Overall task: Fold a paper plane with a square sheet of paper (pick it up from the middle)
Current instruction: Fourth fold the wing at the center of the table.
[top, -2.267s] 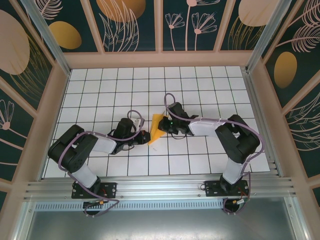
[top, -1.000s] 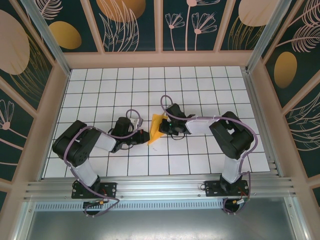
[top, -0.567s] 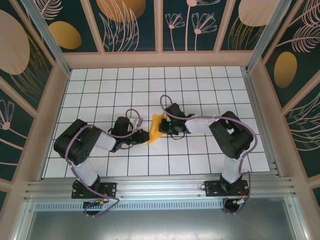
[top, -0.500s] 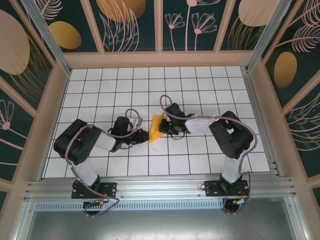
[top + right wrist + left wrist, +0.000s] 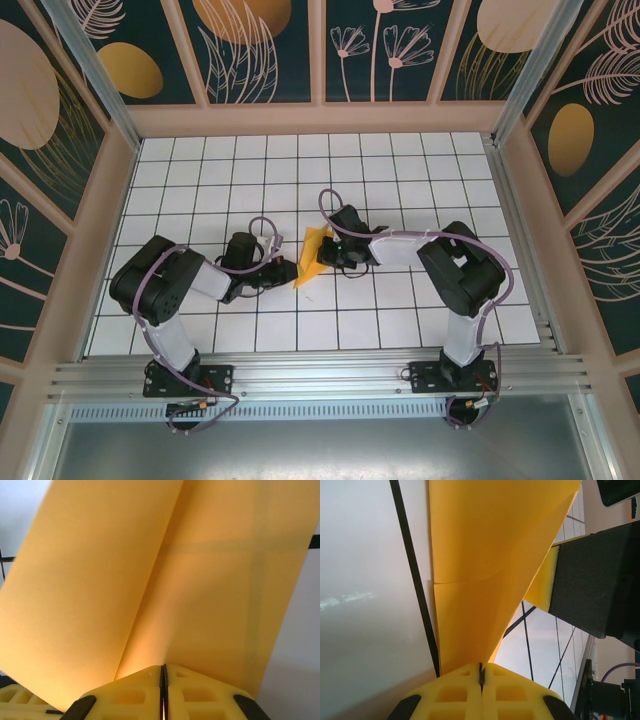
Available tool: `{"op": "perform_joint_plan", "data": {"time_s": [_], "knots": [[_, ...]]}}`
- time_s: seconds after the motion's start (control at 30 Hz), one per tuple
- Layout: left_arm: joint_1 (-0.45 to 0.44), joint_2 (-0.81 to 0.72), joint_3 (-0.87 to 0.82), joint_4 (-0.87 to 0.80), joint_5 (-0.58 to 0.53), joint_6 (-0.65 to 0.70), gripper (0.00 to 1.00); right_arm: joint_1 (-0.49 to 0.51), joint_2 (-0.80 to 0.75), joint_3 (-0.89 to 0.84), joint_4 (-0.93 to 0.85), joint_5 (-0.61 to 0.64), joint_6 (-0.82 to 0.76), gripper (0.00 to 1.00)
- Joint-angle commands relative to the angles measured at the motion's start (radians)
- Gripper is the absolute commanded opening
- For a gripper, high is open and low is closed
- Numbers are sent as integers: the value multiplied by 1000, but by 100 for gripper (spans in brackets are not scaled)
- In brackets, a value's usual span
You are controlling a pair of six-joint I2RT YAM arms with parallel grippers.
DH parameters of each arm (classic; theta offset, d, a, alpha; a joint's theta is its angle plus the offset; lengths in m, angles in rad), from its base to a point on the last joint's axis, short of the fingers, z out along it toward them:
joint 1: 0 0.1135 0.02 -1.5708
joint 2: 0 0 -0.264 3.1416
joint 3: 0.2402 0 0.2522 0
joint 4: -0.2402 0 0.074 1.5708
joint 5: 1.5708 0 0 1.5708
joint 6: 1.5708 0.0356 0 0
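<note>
Folded orange-yellow paper [image 5: 313, 254] is sitting mid-table [image 5: 400, 180], btwn both grippers. L gripper [image 5: 481, 669] is pinching the paper's narrow lower tip, jaws pressed fully together on it. R gripper [image 5: 163, 669] is on the opp. side at the centre crease, jaws slightly open w/ sheet btwn them.
</note>
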Motion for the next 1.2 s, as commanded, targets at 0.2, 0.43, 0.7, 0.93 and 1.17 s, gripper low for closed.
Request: {"op": "perform_joint_plan", "data": {"time_s": [0.2, 0.43, 0.7, 0.93, 1.17], "knots": [[24, 22, 15, -89, -30, 42, 0, -9, 34, 34, -59, 24, -38, 13], [24, -24, 27, -92, 10, 47, 0, -9, 40, 44, -77, 35, -43, 11], [24, -31, 28, -73, 40, 52, 0, -9, 43, 53, -83, 33, -49, 11], [24, 15, 37, -111, 4, 54, 0, -9, 43, 59, -82, 30, -49, 11], [24, 53, 49, -194, -53, 44, 0, -9, -1, 56, -36, 13, -36, 13]]}}
